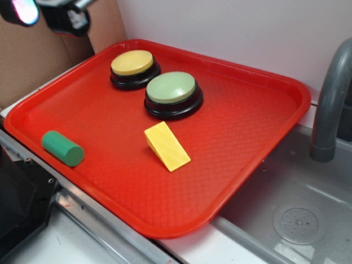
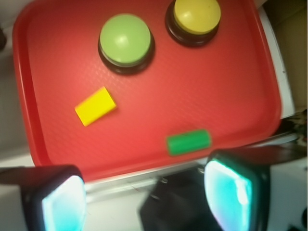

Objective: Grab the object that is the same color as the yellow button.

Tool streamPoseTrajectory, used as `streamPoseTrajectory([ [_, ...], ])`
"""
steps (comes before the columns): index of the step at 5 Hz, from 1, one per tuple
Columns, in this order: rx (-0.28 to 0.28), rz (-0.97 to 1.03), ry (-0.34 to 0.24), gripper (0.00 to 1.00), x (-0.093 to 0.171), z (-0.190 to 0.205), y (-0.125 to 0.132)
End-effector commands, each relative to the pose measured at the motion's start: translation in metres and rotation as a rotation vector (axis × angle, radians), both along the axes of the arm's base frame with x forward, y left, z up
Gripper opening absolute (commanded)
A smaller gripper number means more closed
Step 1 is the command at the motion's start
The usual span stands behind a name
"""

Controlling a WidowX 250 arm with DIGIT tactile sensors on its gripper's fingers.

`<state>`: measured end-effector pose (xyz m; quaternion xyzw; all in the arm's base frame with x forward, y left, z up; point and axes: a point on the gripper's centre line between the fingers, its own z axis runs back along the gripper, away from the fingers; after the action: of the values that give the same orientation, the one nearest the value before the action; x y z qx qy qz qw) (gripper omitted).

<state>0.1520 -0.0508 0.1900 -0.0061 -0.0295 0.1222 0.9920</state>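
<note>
Smooth yellow wedge (image 1: 167,146) on waffle-textured red tray (image 1: 258,132); domed yellow button (image 1: 132,62).

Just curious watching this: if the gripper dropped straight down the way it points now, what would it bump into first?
Probably not the tray. The open gripper hangs just off its near edge, so it looks likelier to meet the dark block beside the tray, near the green cylinder. Depth is uncertain.

Two buttons (image 1: 135,67) (image 1: 172,93), one yellow wedge (image 1: 166,146), one green cylinder (image 1: 62,148), all on one red tray (image 1: 258,126).
</note>
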Motion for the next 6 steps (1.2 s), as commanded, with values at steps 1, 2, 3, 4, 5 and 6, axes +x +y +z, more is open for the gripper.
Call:
streamPoseTrajectory([
  [1,0.020,0.421,-0.128,1.00,0.025,-0.049,-0.021],
  [2,0.029,0.630,-0.201,1.00,0.040,-0.078,-0.017],
  [3,0.022,0.776,-0.237,1.00,0.051,-0.100,-0.017],
  [4,-0.011,0.805,-0.243,1.00,0.063,-0.123,-0.018],
  [5,-0.046,0.810,-0.189,1.00,0.071,-0.151,-0.024],
  [6,-0.035,0.803,-0.164,1.00,0.074,-0.168,-0.027],
])
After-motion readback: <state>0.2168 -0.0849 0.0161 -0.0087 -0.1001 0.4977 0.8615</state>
